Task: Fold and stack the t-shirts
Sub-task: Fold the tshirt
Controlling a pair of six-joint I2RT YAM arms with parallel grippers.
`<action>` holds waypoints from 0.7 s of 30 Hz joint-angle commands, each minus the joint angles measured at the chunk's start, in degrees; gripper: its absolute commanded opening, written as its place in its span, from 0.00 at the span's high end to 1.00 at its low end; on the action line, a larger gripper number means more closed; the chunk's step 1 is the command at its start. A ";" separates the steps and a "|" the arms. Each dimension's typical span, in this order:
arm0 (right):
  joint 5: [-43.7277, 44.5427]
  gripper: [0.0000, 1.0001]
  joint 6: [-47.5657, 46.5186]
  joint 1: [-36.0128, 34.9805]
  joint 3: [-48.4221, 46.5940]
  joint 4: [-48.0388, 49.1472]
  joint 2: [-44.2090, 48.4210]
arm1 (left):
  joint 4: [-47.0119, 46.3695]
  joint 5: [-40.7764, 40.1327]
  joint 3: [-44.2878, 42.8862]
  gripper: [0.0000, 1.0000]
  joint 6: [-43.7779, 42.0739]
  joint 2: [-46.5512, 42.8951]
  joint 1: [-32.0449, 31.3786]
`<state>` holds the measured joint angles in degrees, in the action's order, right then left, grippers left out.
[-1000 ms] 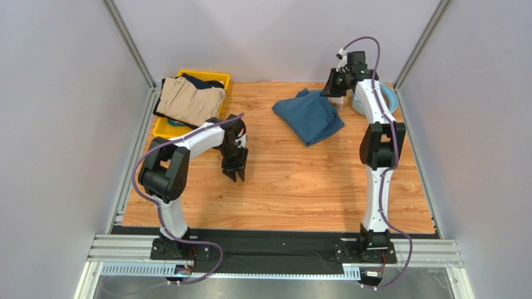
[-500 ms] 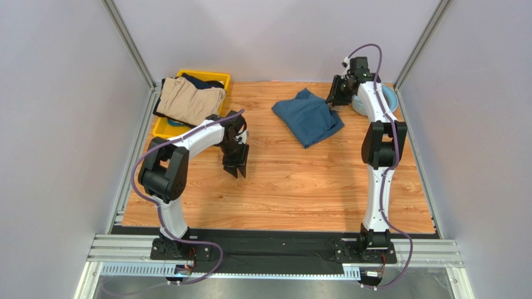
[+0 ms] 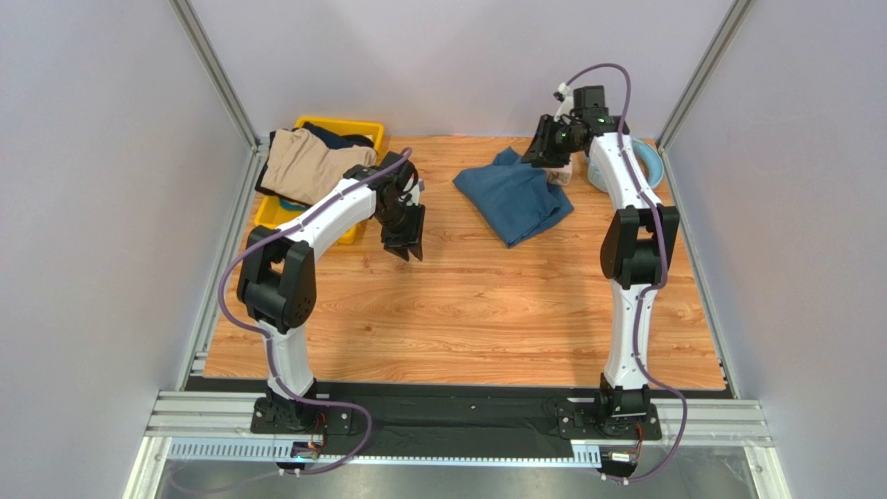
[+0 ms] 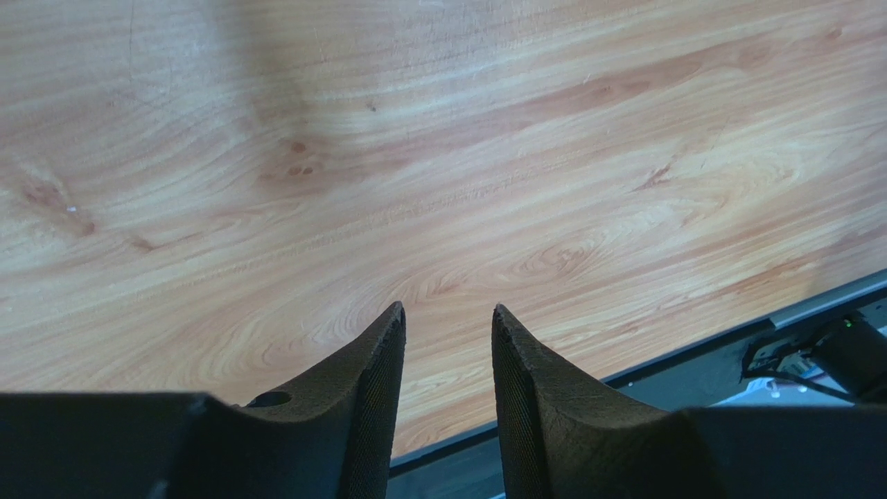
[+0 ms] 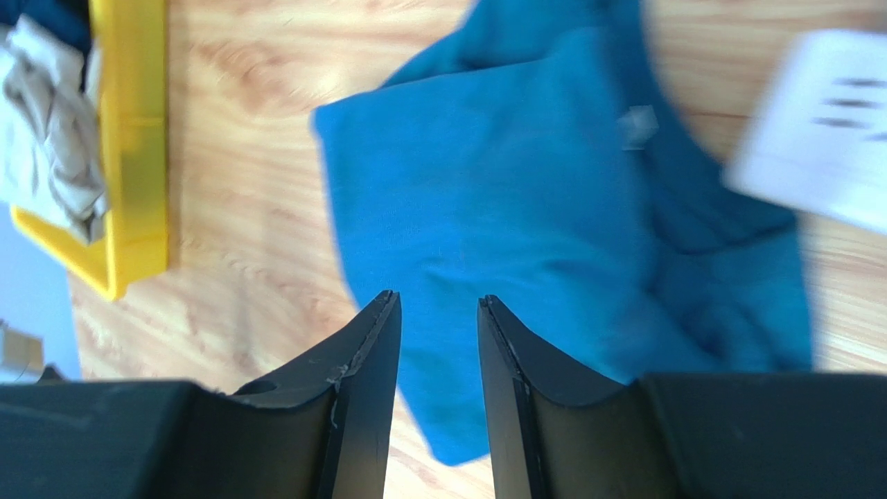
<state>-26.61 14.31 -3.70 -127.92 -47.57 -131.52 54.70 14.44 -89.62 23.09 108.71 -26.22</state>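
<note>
A folded teal-blue t-shirt (image 3: 513, 201) lies on the wooden table at the far middle-right, and it fills the right wrist view (image 5: 541, 208). My right gripper (image 3: 543, 151) hangs open just above its far right edge, fingers (image 5: 437, 301) apart with nothing between them. A bunched tan t-shirt (image 3: 312, 166) drapes over the yellow bin (image 3: 273, 215), with a dark navy garment (image 3: 338, 135) behind it. My left gripper (image 3: 404, 247) stands open over bare wood, right of the bin and left of the teal shirt. Its fingers (image 4: 448, 312) hold nothing.
A light-blue round object (image 3: 643, 164) sits at the far right corner behind the right arm. A white card (image 5: 822, 125) lies beside the teal shirt. The yellow bin (image 5: 130, 156) stands at the far left. Metal frame posts line both sides.
My right gripper has opened and let go of the teal shirt's edge, which now lies flat. My left gripper has moved away from the table's middle toward the far side, near the bin.
</note>
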 commanded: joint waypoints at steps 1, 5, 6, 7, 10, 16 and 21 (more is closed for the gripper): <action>-3.19 0.62 0.99 -4.73 0.65 2.39 -0.92 | 0.15 0.59 -1.96 0.57 1.17 1.25 -0.15; -3.71 0.61 2.22 -5.79 0.04 2.48 -6.27 | 0.06 -0.11 0.49 0.57 0.90 -0.15 -0.15; -3.19 0.61 2.39 -5.87 -0.05 2.48 -7.25 | 0.06 -0.20 1.11 0.57 0.82 -0.51 -0.15; -2.40 0.61 2.65 -5.79 -0.31 2.14 -8.47 | -0.20 -0.20 1.64 0.57 0.81 -0.86 -0.15; 0.33 0.61 2.39 -5.79 -1.63 -1.36 -12.43 | -0.82 -0.29 4.10 0.57 0.90 -2.09 -0.15; 3.05 0.62 1.87 -5.79 -1.11 -8.84 -15.25 | -1.87 0.15 6.39 0.57 1.60 -3.67 -0.15; 2.62 0.64 0.28 -6.23 6.50 -12.02 -11.49 | -2.49 0.59 6.13 0.57 2.04 -4.29 -0.15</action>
<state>-27.77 16.84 -9.32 -128.20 -51.90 -144.88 53.74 14.46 -83.07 24.05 107.96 -26.22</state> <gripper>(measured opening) 0.359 0.432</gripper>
